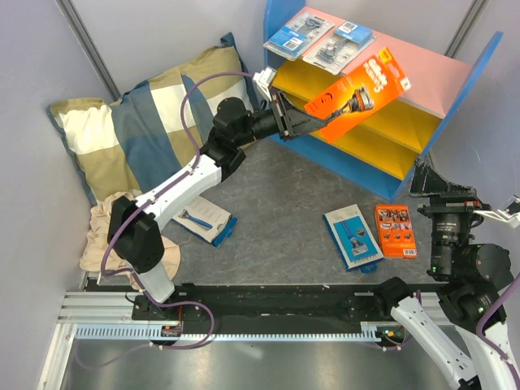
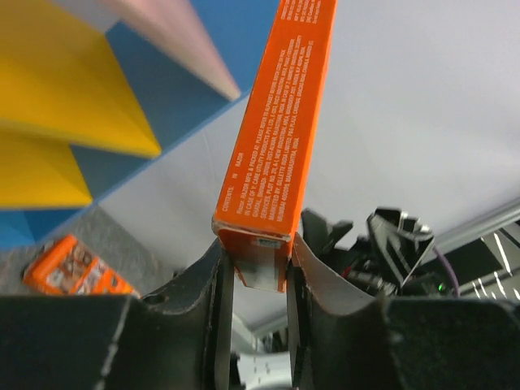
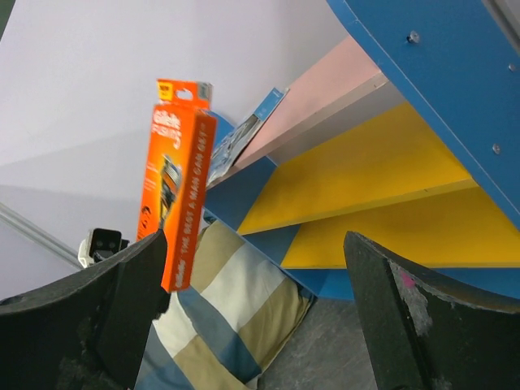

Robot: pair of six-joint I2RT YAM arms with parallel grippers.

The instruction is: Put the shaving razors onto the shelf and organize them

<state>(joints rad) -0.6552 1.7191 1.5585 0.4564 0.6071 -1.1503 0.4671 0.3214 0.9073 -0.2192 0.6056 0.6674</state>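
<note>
the left gripper (image 1: 302,114) is clamped on the end of an orange razor box (image 1: 357,88), up in the air before the shelf (image 1: 443,85). the right gripper (image 1: 436,183) stands wide, holding nothing.

Upright orange razor box (image 3: 175,207), slanted shelf (image 3: 439,89) beside, plaid pillow (image 3: 236,317) below

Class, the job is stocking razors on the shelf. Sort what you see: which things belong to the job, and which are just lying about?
Belongs: shelf; held orange razor box; two blister packs on its pink board; three razor packs on the table.
Lying about: checked pillow; beige cloth.
</note>
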